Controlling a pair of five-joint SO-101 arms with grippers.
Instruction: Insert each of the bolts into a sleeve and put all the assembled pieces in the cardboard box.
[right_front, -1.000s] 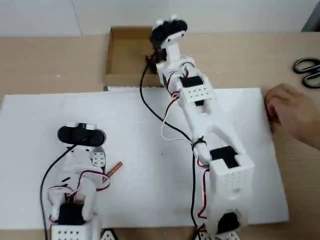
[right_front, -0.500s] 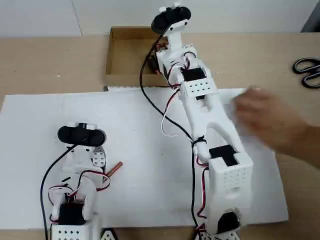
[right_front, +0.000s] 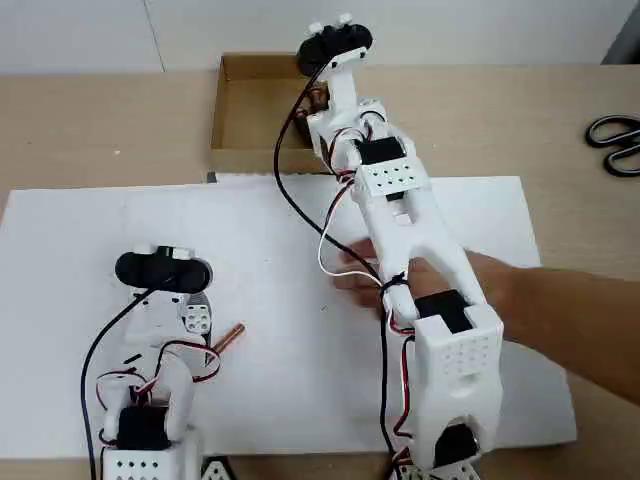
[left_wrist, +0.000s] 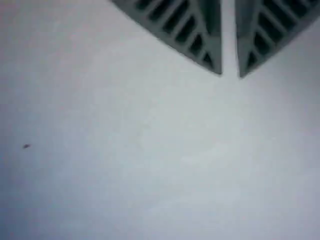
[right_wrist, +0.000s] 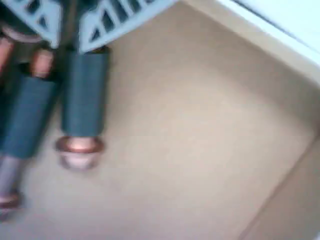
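The cardboard box stands at the table's far side. My right gripper hangs over its right part; in the right wrist view the right gripper is shut with nothing between its fingers. Just beneath it, a dark sleeve with a copper bolt lies on the box floor, with a second assembled piece beside it. My left gripper rests low over the white paper, shut and empty. A bare copper bolt lies on the paper just right of it.
A person's hand and forearm reach in from the right and lie on the paper under the right arm's middle. Scissors lie at the table's right edge. A black cable trails from the right arm.
The person's hand has swept from the paper's right edge leftward to beneath the right arm. The right gripper has shifted slightly farther over the box. The left arm and the loose bolt stay put.
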